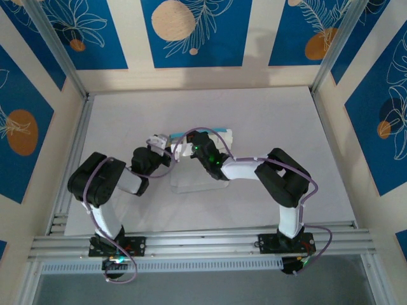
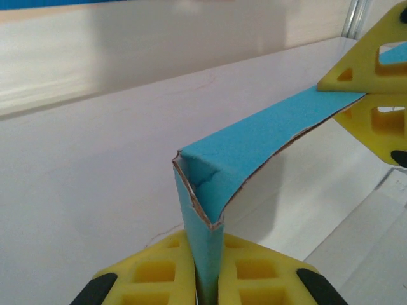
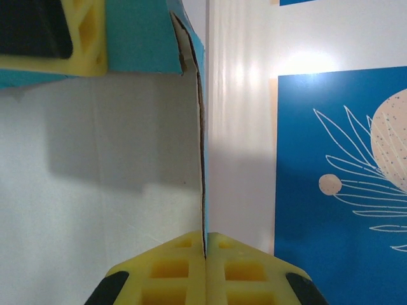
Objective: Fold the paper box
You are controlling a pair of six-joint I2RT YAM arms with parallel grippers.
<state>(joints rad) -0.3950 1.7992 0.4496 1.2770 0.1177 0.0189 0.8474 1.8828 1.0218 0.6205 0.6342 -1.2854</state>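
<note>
Currently, light-blue paper box, corner creased, one end tight in left fingers, long side in right fingers.

Paper box: matt blue card, rough brown edge. Table: smooth white.

White table, paper box partly flat on it, near the middle

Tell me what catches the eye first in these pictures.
The paper box, its light-blue card creased into a sharp corner, stands out at mid-table. The left pincer pinches one end and the right pincer the long side, both shut on it. Blue leaf-print panels ring the white table.
</note>
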